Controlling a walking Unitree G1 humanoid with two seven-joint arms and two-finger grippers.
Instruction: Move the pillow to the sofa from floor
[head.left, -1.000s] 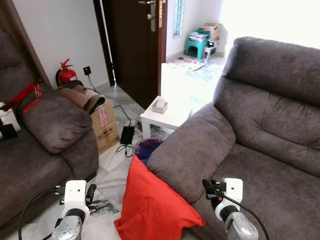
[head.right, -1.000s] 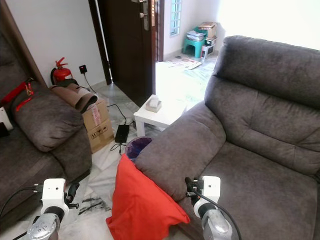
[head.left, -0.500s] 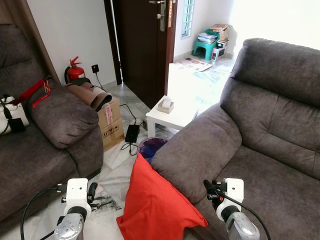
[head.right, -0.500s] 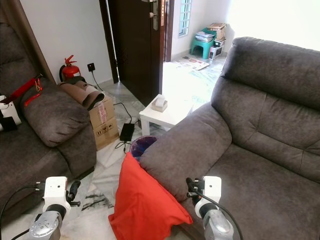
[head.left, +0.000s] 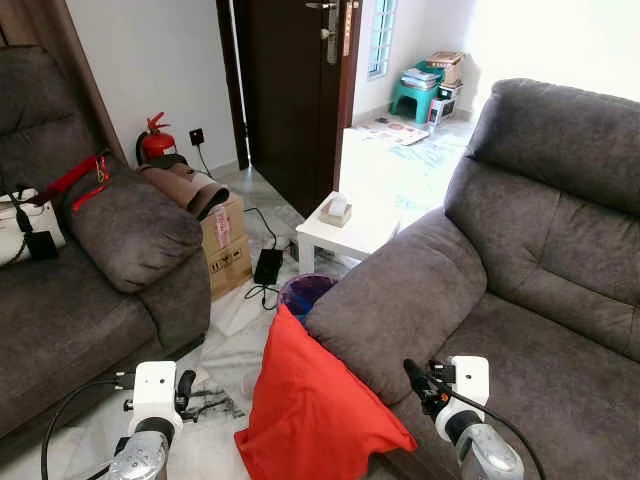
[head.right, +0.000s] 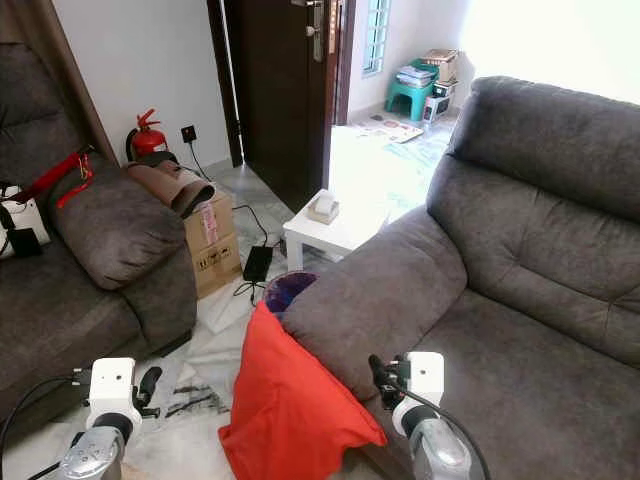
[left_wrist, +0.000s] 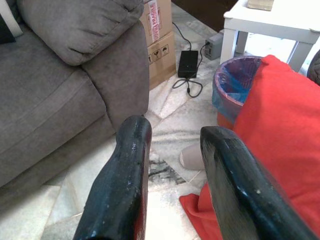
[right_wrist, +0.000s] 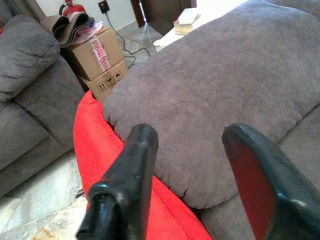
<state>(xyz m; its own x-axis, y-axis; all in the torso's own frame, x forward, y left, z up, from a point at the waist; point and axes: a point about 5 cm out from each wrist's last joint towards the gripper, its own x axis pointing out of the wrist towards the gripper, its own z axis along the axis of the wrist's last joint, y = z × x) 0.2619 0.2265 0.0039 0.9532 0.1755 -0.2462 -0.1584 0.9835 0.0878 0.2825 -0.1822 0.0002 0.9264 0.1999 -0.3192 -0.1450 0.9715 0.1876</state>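
Both hands are empty, so you have the whole job ahead of you. Your left hand (left_wrist: 172, 185) is low over the floor (head.left: 225, 345) with its two black fingers spread apart and nothing between them. Your right hand (right_wrist: 197, 185) is low by the front of the sofa (head.left: 520, 270), its fingers likewise apart and gripping nothing.

Nothing of the task is done yet, as far as you can judge from here. The pillow (head.left: 320, 400), a bright red one, stands on the floor on one edge, leaning against the front of the sofa's armrest (head.left: 400, 300), its upper corner just under the armrest's padding. What remains is the reach, the grip, the lift and the set-down on the sofa seat (head.left: 540, 360).

Relative to your hands, the pillow lies between them. In the left wrist view its red cloth sits just beyond the tip of one left finger, close but not touching. In the right wrist view the red edge runs just beneath the right fingers, tucked under the armrest; I cannot tell whether a fingertip brushes it.

Just behind the pillow stands a small blue-lined bin (left_wrist: 235, 85), and beyond that a low white desk (head.left: 350, 225). A pale slipper-like object (left_wrist: 192, 156) lies on the floor near the pillow's lower corner.
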